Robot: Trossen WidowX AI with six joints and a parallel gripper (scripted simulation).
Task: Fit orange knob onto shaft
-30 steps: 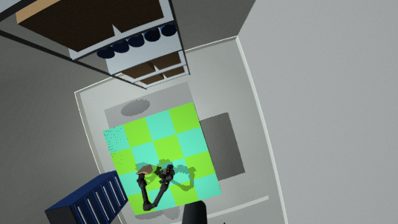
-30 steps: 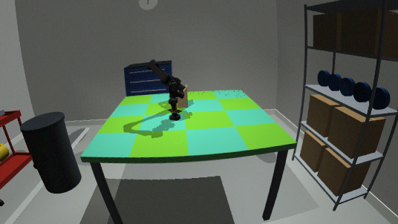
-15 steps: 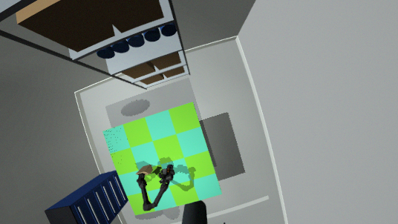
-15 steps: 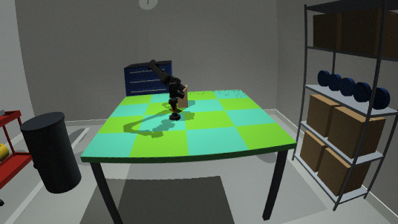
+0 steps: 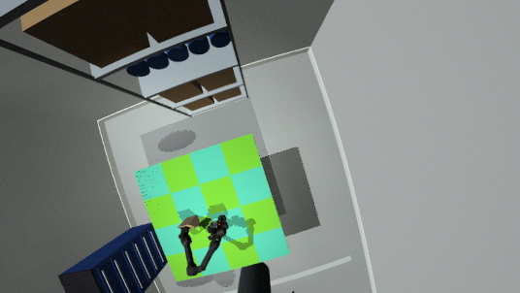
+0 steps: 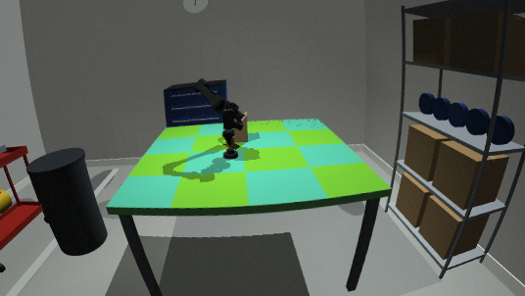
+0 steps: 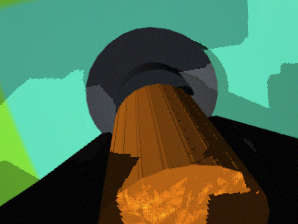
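Note:
The orange knob (image 7: 145,125) is held upright between the black fingers of my gripper (image 7: 160,134) (image 6: 229,142). Its ribbed side and orange top face the wrist camera. The dark round pedestal (image 7: 145,45) (image 6: 230,155) stands on the table directly below the knob. In the wrist view, the knob's far end overlaps the pedestal's raised middle. The silver shaft and the knob's hole are hidden, so I cannot tell whether their flat sides line up or how large any gap is. In the top view, only a speck of orange shows at the gripper.
A brown block (image 5: 189,222) (image 6: 244,130) stands on the checkered table (image 5: 238,146) (image 6: 279,188), beside the arm. The arm's shadow falls across the table near the pedestal. A shelf rack, a blue drawer cabinet (image 5: 116,259) (image 6: 196,105) and a black bin (image 6: 69,206) stand off the table.

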